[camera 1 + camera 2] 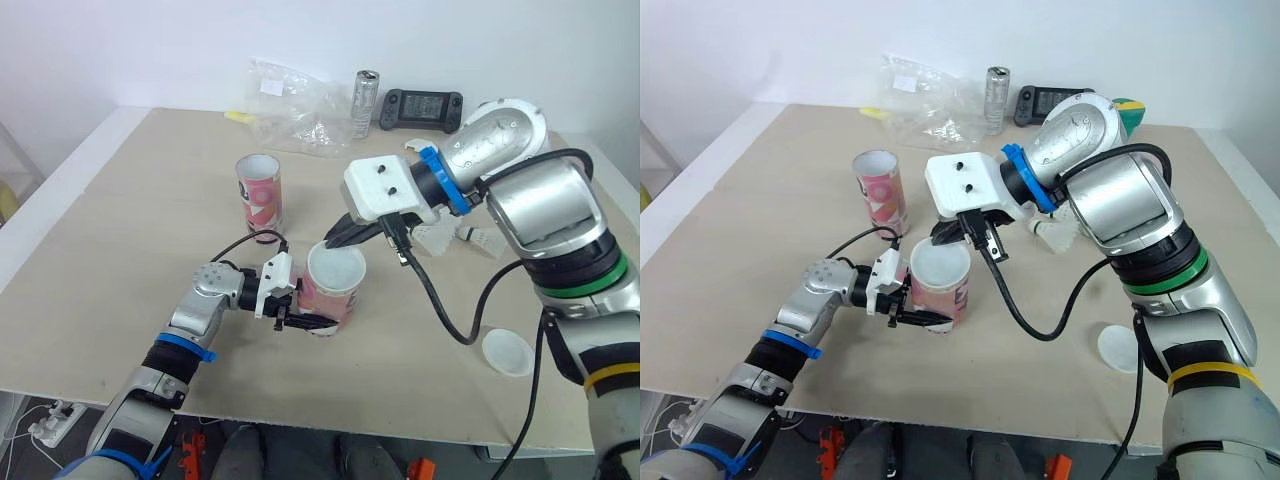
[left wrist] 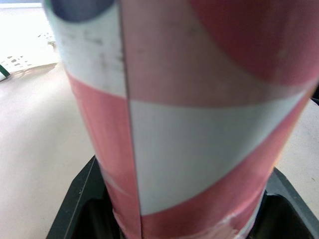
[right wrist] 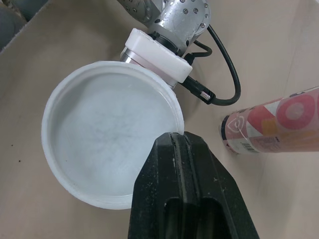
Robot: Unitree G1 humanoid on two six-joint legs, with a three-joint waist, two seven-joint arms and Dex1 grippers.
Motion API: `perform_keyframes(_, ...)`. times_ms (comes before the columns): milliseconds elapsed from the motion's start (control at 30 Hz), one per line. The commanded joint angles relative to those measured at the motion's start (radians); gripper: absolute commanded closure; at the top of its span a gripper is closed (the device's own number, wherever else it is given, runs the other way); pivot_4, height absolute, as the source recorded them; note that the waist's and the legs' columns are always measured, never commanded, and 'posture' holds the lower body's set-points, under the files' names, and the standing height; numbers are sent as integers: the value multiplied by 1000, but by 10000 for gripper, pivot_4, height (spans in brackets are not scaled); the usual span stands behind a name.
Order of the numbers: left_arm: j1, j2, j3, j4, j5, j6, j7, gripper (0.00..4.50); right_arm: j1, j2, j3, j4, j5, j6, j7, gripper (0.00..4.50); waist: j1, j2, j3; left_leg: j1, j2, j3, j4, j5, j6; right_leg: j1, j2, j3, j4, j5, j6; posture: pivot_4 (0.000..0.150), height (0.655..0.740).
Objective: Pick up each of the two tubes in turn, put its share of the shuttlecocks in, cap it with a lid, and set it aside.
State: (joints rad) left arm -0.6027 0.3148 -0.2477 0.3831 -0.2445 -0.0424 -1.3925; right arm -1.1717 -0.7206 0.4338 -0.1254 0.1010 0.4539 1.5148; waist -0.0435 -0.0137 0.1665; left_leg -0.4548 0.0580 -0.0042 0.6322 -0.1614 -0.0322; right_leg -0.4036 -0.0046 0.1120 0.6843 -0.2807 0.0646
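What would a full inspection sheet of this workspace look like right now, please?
Surface: beige table, bare in front.
Job's things: held tube with a white lid on top; second tube upright and open; shuttlecocks loose; spare lid near the front edge.
Clutter: plastic bag, can and handheld controller at the far edge.
Grippers: left gripper jaws shut on the held tube; right gripper jaws shut, tips at the white lid's rim.
Cables: black cable loops from the right wrist; left-wrist cable.
Surroundings: white wall.
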Motion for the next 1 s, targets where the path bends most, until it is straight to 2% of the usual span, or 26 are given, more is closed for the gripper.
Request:
perform_keyframes(33,30,20,-21,31,26,24,-2,20785,24,1,22,-15,-35,-56,-7,44637,0,0,0,0,0,0,0,0,0,0,0,0,0,0,0,1500,7394)
perform_keyframes(100,31,21,-21,29,25,25,-1,20785,33,12,32,-6,-59,-89,-25,44637,-1,0,0,0,0,0,0,0,0,0,0,0,0,0,0,1500,7394)
perform_keyframes(200,32,21,-22,26,25,27,2,20785,46,12,41,-9,-77,-102,-19,35994,-1,0,-1,2,0,0,0,0,0,1,0,0,0,0,0,1500,7394)
perform_keyframes(333,34,22,-21,24,23,29,5,20785,72,15,57,-16,-112,-102,-33,20664,-1,0,-1,6,1,0,0,0,0,4,1,-1,0,0,0,1500,7394)
perform_keyframes(433,35,24,-21,22,22,30,5,20785,47,49,22,21,-104,-53,-75,20664,-2,0,-2,9,1,0,-1,0,0,7,1,-1,0,-1,0,1500,7394)
perform_keyframes(567,35,24,-21,22,23,32,1,20785,-16,71,-64,67,-17,39,-61,20664,-4,0,-2,13,3,1,-3,0,0,8,2,-1,0,-1,0,1500,7394)
perform_keyframes(833,34,25,-25,25,28,27,-6,20785,-40,-11,-144,109,108,85,40,20664,-3,0,-1,12,3,0,-5,0,0,8,2,-1,0,-2,-4,1500,7394)
perform_keyframes(967,35,27,-23,27,30,25,-11,20785,-42,-4,-155,110,145,116,28,20664,-3,0,-1,12,2,0,-9,0,0,7,2,-1,0,-3,-5,1500,7394)
perform_keyframes(1000,34,27,-23,27,31,24,-12,20785,-40,4,-156,103,155,126,20,23020,-3,0,-1,12,2,0,-9,0,0,7,2,-1,0,-3,-5,1500,7394)
